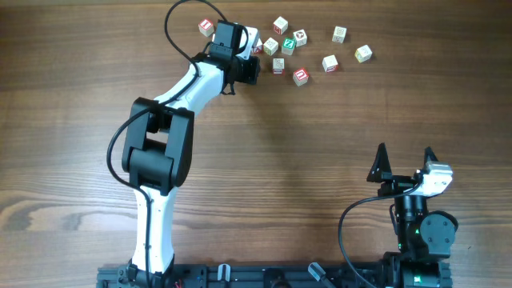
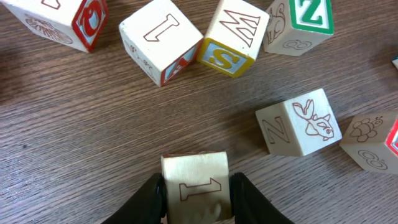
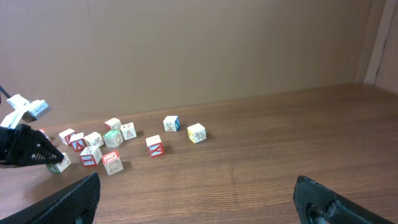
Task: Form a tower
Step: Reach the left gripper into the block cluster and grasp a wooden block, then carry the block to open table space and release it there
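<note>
The left gripper (image 2: 198,190) is clamped on a pale cube (image 2: 194,171) marked with a red outlined I, one finger pressed to each side. The other cubes (image 2: 160,46) lie singly on the table (image 2: 93,143), just ahead of its fingertips and off to their right. The right gripper (image 1: 406,154) stands wide open and holds nothing, with the cubes far ahead of it.

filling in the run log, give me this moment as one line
left gripper: shut on I cube | right gripper: open, empty | other cubes: loose, single | stacking: not started
</note>
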`<state>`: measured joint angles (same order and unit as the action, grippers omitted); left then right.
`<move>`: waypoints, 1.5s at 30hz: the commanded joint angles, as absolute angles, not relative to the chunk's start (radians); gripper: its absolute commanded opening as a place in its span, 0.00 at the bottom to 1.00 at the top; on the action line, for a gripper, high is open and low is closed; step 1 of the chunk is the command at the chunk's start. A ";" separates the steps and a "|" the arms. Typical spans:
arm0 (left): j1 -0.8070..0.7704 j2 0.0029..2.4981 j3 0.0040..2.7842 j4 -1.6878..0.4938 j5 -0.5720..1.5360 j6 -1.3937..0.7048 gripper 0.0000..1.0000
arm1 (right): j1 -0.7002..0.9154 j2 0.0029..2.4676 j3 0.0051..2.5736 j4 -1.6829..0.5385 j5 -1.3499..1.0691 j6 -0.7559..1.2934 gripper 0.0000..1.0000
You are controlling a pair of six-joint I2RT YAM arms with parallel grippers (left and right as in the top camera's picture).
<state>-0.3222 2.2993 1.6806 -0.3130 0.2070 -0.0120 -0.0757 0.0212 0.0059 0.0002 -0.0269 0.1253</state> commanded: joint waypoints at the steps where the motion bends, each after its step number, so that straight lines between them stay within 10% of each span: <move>1: -0.317 2.284 1.697 -0.336 0.209 -0.008 0.31 | -0.082 0.016 0.005 0.002 -0.046 0.107 1.00; 14: -0.382 1.999 1.663 -0.857 0.212 -0.221 0.22 | -0.082 0.016 0.005 0.002 -0.046 0.107 1.00; 45: -0.579 1.999 1.276 -0.509 0.128 -0.435 0.26 | -0.082 0.016 0.006 0.002 -0.046 0.108 1.00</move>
<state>-0.5507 1.9896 1.3106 -0.4862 0.1280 -0.4141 -0.0757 0.0212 0.0059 0.0002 -0.0269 0.1253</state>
